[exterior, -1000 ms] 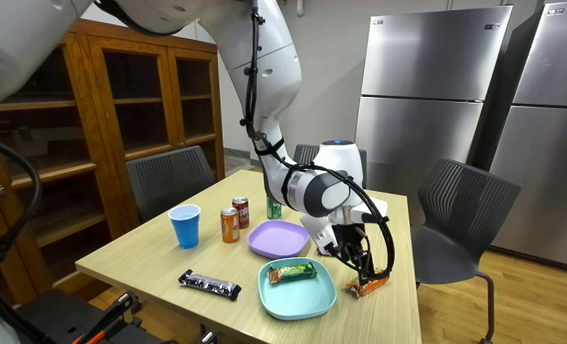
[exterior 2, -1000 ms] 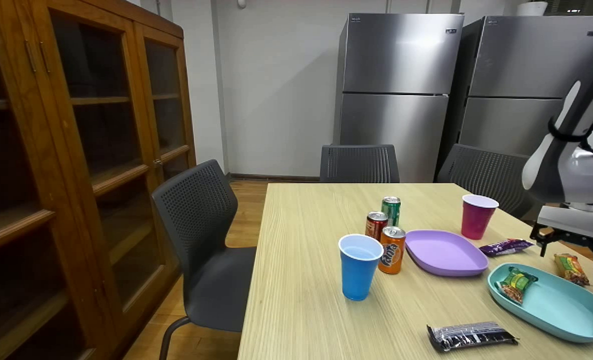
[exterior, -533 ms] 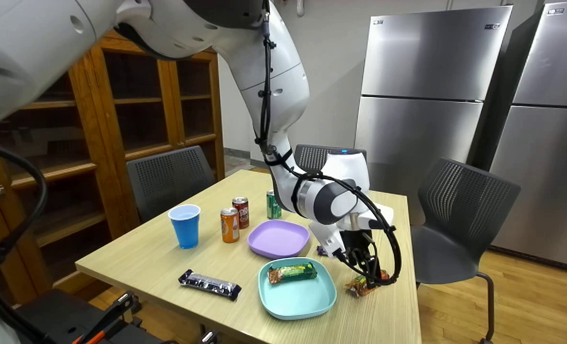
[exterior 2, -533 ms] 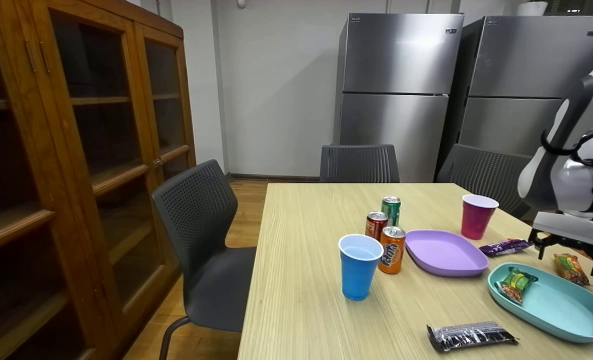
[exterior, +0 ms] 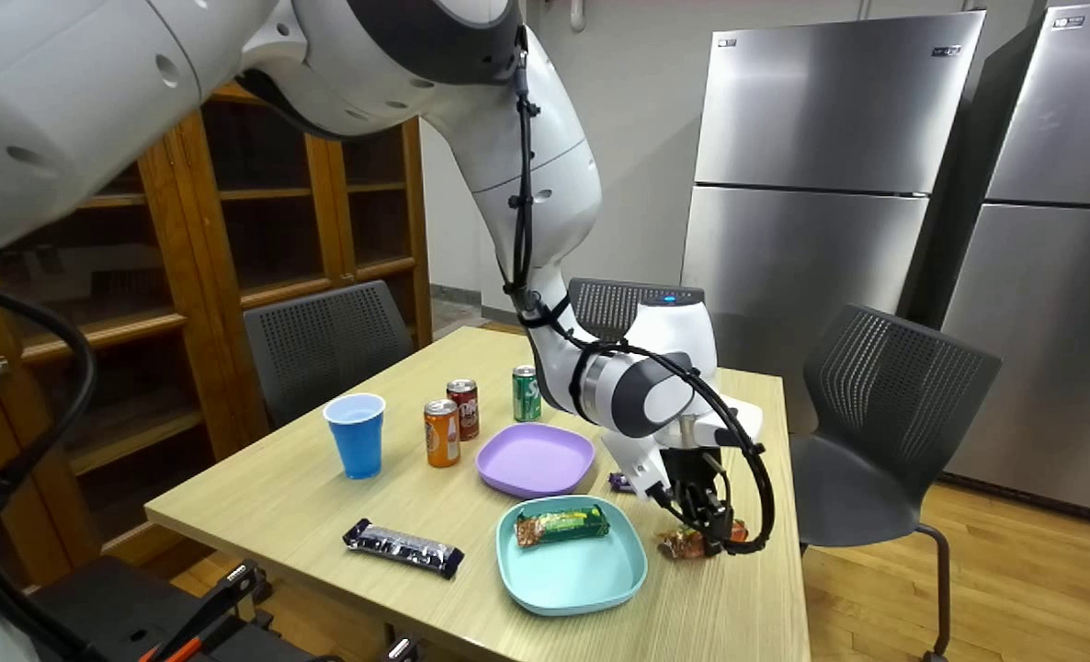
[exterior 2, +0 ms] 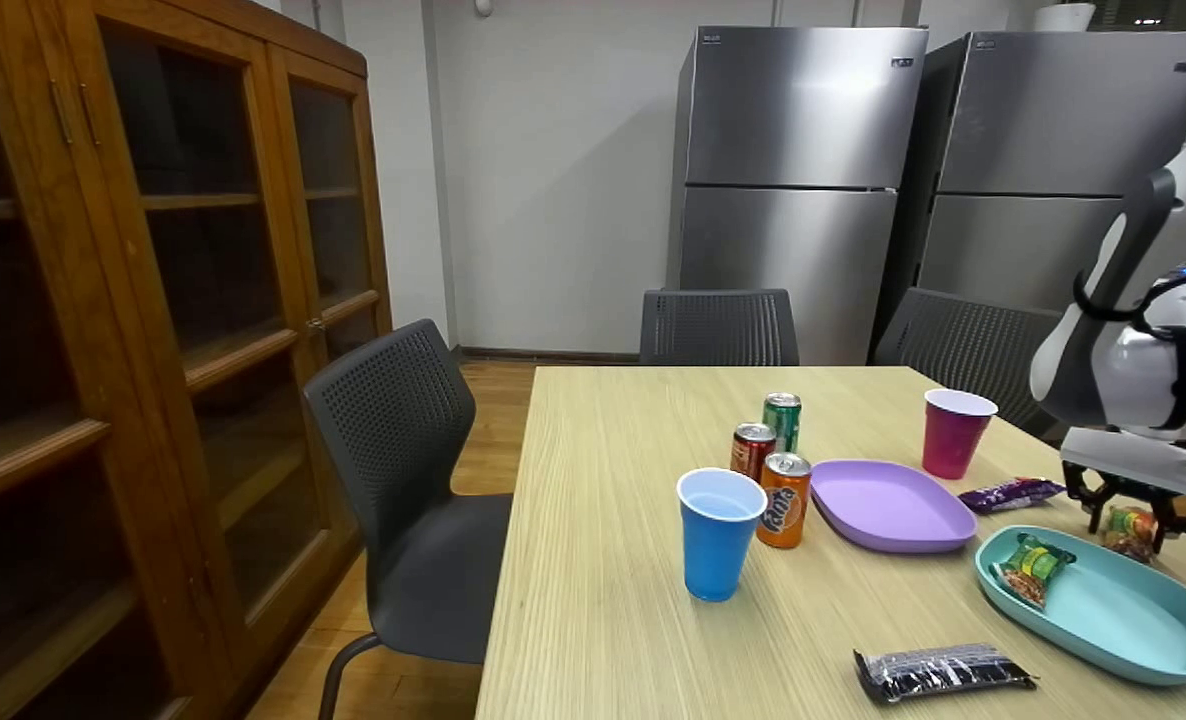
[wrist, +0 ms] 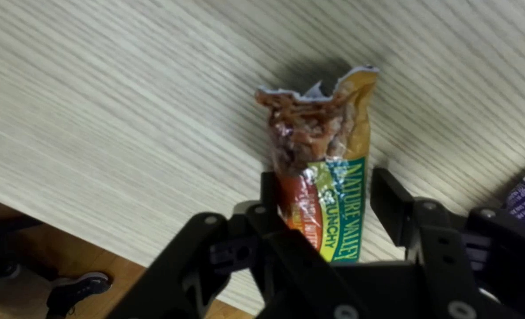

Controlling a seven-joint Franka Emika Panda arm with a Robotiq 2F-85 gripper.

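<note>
The Nature Valley bar (wrist: 329,190) is probably light and stiff but brittle — a hard squeeze could crumble it — and its glossy wrapper may be slippery. The best hold looks to be across its narrow width near mid-length, clear of the loose end. In the wrist view it lies on the bench (wrist: 112,110), right of the frame's centre, with the fingers (wrist: 391,210) apart around it; a thin gap shows at right, and I cannot tell whether the left one touches. The wrapper shows brown granola, a red panel, yellow and green lettered bands, and a ragged, white-edged top end.
</note>
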